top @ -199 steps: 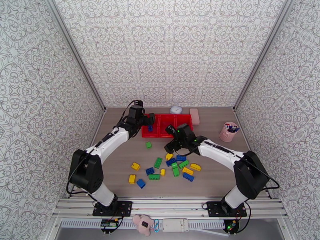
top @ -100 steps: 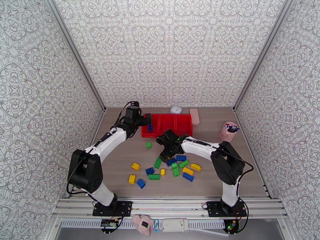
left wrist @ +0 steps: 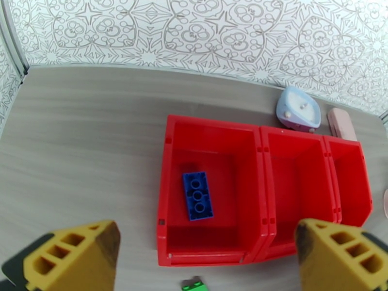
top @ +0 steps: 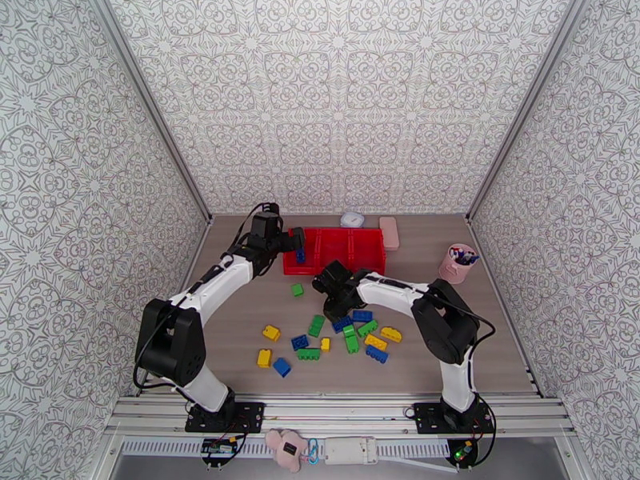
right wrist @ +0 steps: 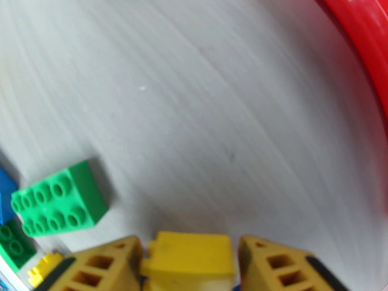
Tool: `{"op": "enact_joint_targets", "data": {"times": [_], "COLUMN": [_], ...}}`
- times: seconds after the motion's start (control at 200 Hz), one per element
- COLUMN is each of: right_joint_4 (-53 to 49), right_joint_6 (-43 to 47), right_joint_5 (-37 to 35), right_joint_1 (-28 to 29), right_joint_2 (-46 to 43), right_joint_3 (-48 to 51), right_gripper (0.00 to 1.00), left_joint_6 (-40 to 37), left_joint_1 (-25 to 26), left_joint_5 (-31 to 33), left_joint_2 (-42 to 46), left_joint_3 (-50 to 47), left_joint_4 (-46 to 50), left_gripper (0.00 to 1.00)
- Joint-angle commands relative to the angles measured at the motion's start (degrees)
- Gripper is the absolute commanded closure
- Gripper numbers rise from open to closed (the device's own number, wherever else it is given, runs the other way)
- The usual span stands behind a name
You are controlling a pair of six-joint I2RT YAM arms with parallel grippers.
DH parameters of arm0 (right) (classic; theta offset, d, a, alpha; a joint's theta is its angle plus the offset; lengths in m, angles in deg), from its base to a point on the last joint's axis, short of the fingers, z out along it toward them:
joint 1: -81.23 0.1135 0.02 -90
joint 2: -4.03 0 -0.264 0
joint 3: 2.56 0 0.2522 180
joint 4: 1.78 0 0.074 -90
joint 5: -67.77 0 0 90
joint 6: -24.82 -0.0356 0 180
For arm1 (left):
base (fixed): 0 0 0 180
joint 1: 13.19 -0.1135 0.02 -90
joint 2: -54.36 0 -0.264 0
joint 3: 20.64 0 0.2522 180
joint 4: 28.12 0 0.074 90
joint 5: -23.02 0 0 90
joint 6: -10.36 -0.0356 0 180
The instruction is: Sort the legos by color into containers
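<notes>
The left hand (left wrist: 206, 255) is hanging wide open above the red tray (left wrist: 212, 123), where one blue lego (left wrist: 197, 196) is lying in the leftmost bin. The right hand (right wrist: 189, 246) is gripping a yellow lego (right wrist: 186, 262) at the bottom centre, near a green lego (right wrist: 58, 200) on the table (right wrist: 194, 93).

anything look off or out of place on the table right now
Nothing stands out. The red tray sits level and intact, with one blue brick lying flat in its left bin, slightly skewed. The loose bricks on the table are simply unsorted, not spilled.
</notes>
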Motion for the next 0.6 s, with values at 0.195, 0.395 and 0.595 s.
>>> {"op": "enact_joint_targets", "data": {"times": [0.195, 0.395, 0.595], "right_joint_4": [1.49, 8.22, 16.22], "right_joint_6": [-0.69, -4.34, -7.65], "right_joint_5": [-0.53, 0.57, -1.44], "right_joint_1": [-0.12, -3.26, -8.45], "right_joint_2": [-3.1, -9.9, -16.22], "right_joint_3": [0.55, 4.58, 7.7], "right_gripper": [0.62, 0.65, 0.66], "left_joint_6": [-1.12, -3.41, -7.2], "left_joint_1": [0.45, 1.53, 4.04], "left_joint_5": [-1.43, -2.72, -6.59], "left_joint_2": [1.1, 3.86, 7.8], "left_joint_3": [-1.61, -5.14, -11.37], "left_joint_4": [-1.22, -4.99, -9.91], "left_gripper": [0.0, 0.0, 0.0]}}
